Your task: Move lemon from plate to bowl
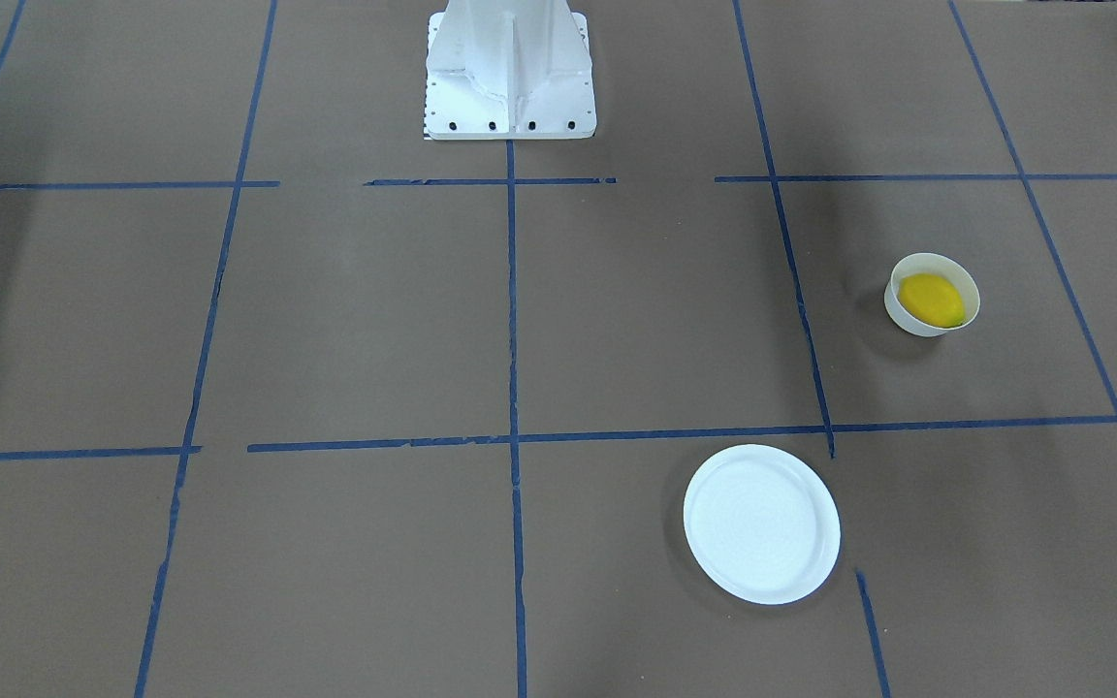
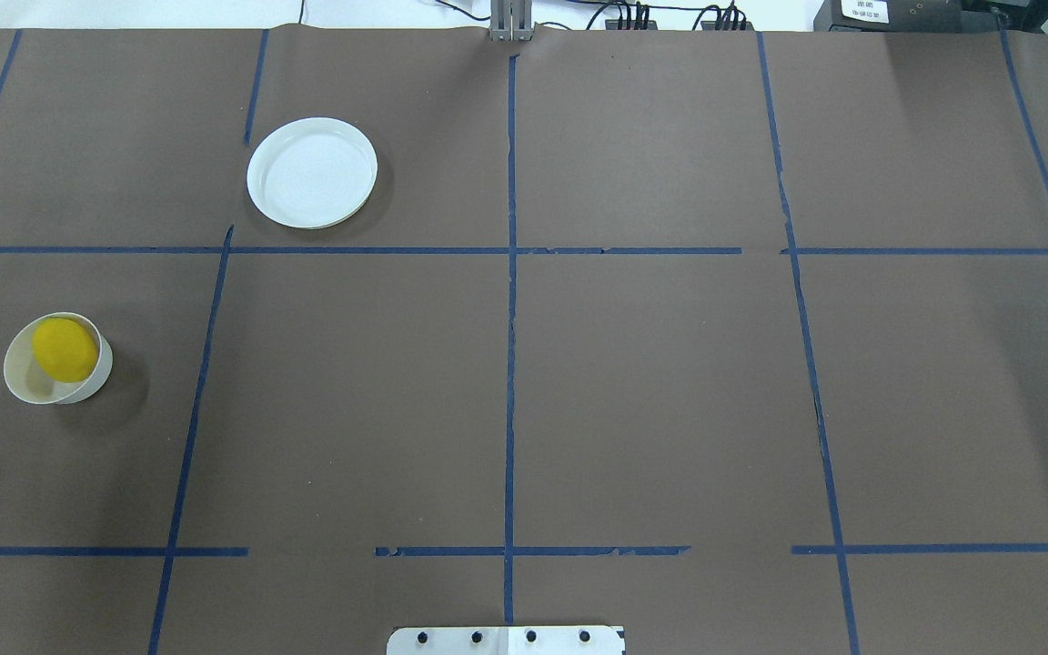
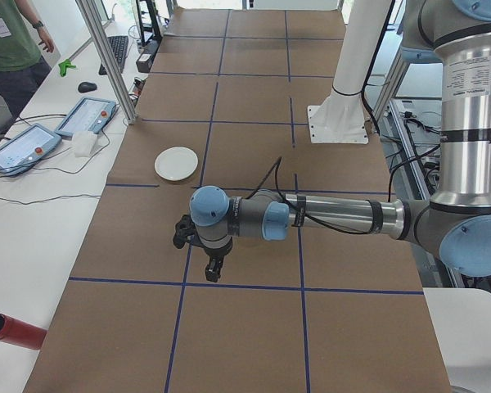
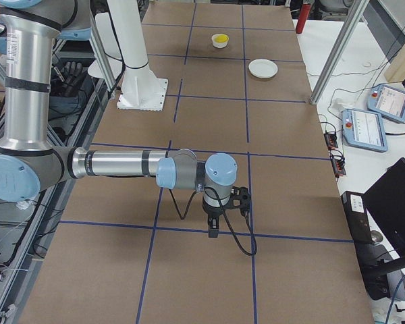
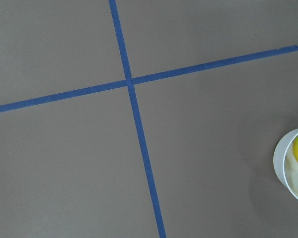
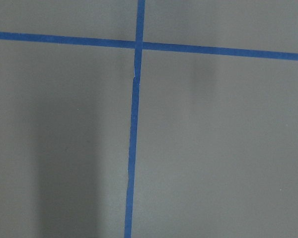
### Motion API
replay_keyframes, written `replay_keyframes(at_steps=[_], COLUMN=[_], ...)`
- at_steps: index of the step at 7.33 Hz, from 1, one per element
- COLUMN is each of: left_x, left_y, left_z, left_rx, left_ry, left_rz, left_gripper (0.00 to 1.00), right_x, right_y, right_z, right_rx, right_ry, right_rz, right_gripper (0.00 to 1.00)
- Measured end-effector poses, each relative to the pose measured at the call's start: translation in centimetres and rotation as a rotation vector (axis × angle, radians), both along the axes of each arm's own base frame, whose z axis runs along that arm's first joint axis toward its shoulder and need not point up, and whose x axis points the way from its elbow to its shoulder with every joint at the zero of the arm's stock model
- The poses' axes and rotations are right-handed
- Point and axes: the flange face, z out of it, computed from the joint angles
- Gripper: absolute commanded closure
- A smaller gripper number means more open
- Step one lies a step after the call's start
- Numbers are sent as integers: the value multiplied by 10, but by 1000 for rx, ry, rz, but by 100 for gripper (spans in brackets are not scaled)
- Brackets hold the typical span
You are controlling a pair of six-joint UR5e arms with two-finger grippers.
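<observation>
Lemon (image 2: 64, 348) sits in the bowl (image 2: 28, 384), near your overhead view's left edge; plate (image 2: 311, 173) well apart, upper left. Left gripper (image 3: 213, 269), right gripper (image 4: 213, 229) over open table (image 2: 651, 391): both open, empty.

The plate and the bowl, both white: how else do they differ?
The plate is flat and wide; the bowl is deep and much narrower. The plate lies empty, while the bowl holds the lemon. The plate looks bright white, the bowl slightly creamier. Both are round and stand apart on the brown table.
</observation>
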Motion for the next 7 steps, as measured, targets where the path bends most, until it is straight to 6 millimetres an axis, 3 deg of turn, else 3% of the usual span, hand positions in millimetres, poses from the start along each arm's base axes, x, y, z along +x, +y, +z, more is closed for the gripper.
replay_keyframes(at_steps=[7], left_x=[-3], left_y=[4], left_z=[5], left_rx=[-9], left_ry=[-20], left_rz=[-8], left_gripper=[0], right_x=[0], right_y=[0], right_z=[0], right_rx=[-1], right_ry=[-1], right_rz=[0], right_gripper=[0])
